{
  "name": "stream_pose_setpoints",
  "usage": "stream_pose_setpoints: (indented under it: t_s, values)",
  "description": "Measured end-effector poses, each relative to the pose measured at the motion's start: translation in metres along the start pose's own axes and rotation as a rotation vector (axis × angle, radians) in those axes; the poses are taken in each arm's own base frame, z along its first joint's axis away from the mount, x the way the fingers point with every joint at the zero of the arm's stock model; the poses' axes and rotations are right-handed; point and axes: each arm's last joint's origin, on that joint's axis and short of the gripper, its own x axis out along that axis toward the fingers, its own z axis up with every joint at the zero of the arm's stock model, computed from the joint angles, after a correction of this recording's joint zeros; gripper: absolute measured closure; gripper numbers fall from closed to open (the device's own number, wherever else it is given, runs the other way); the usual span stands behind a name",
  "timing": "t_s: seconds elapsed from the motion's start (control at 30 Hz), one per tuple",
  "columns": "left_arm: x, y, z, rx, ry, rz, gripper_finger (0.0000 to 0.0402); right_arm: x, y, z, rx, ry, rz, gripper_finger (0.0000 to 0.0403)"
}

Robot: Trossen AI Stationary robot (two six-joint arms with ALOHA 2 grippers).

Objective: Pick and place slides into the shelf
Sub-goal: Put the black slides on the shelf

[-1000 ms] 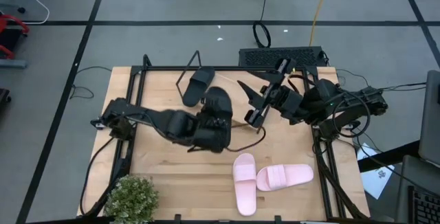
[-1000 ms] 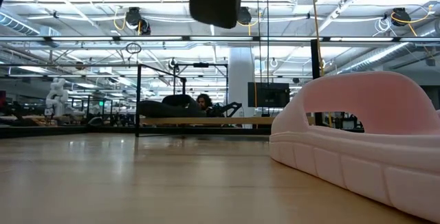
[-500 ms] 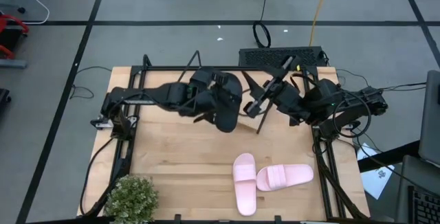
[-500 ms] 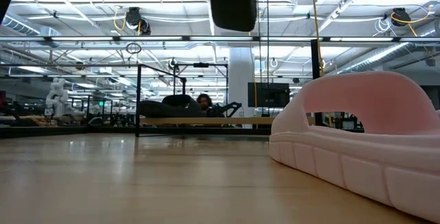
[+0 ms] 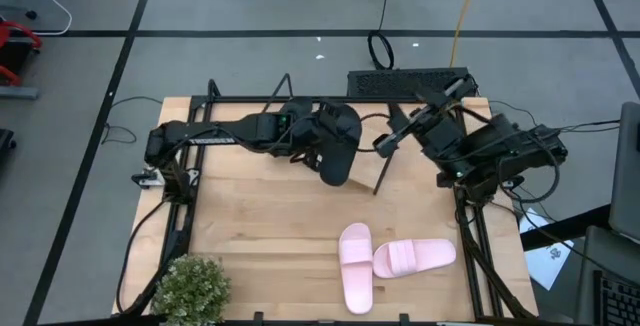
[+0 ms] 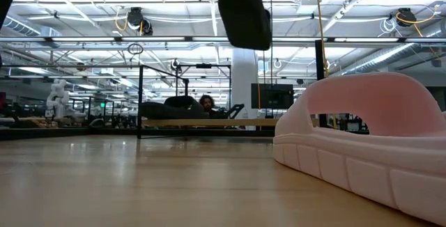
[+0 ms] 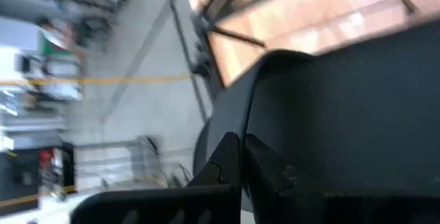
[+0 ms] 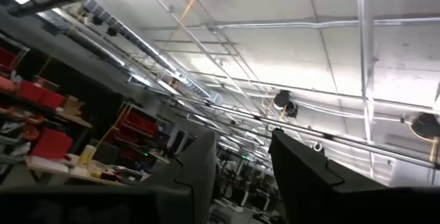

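Observation:
My left gripper is shut on a black slide and holds it high over the far middle of the table; the low view shows that slide well above the tabletop. The shelf stands at the far side. Its rod legs show beside the arm, and another black slide rests on its board. Two pink slides lie sole-down near the front right, touching at one end. My right gripper is open, tipped upward, to the right of the held slide, with nothing between its fingers. My left gripper pinches a thin edge of the black slide between its two shut fingers, coming from the table's left and slanting down. Whether that edge is strap or sole rim cannot be told. The slide is lifted clear and tilted, one end lower.
A potted plant stands at the near left corner. A black keyboard-like unit and cables lie just beyond the far edge. The nearer pink slide fills the right of the low view. Bare wood lies between the shelf and the pink slides.
My left gripper has swung toward the table's far edge and a little to the right, turning as it went. It has carried the black slide, still shut on it and clear of the table. My right gripper has drawn back to the right and tipped further upward, still open.

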Motion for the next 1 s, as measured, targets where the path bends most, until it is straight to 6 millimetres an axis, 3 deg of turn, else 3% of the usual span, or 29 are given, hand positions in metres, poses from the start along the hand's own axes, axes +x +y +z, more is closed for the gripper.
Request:
stream_pose_setpoints:
  t_s: [0.17,0.43,0.73,1.0]
  values:
    - [-0.005,-0.005,-0.027,-0.011,-0.1,0.103,0.0401,-0.001,-0.013,0.002,0.018,0.036,-0.031,0.0273]
    - [-0.005,-0.016,-0.073,-0.063,-0.141,0.036,0.0401,0.004,-0.014,-0.003,0.003,0.044,-0.042,0.0273]
    - [0.011,-0.028,-0.097,-0.059,-0.162,-0.048,0.0401,0.007,-0.007,-0.011,-0.017,0.127,-0.038,0.0273]
    - [0.024,-0.025,-0.117,-0.093,-0.17,-0.021,0.0402,0.01,-0.005,-0.016,-0.079,0.16,-0.026,0.0273]
